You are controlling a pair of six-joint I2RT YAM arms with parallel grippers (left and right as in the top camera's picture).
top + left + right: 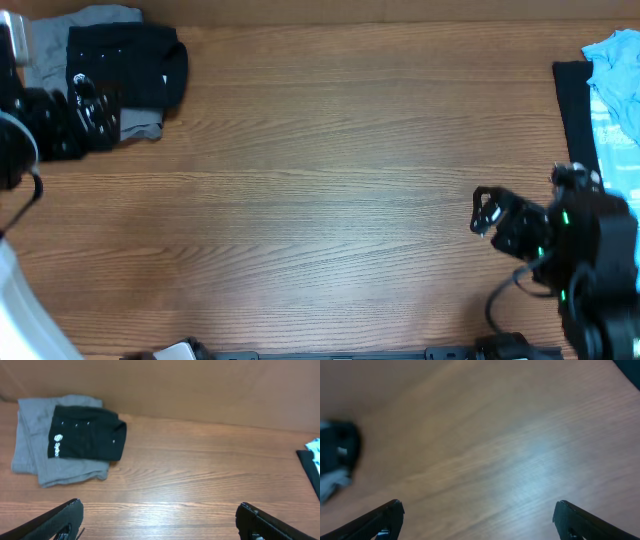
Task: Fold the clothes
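Note:
A folded black T-shirt with a small white round logo lies on a folded grey garment at the table's far left; both show in the left wrist view, the black T-shirt on the grey garment. A light blue garment lies over a black garment at the right edge. My left gripper is open and empty, high above the table; its fingers frame bare wood. My right gripper is open and empty over bare wood at the lower right.
The wooden table spans the view. A white object sits at the lower left corner. A dark rail with fittings runs along the front edge.

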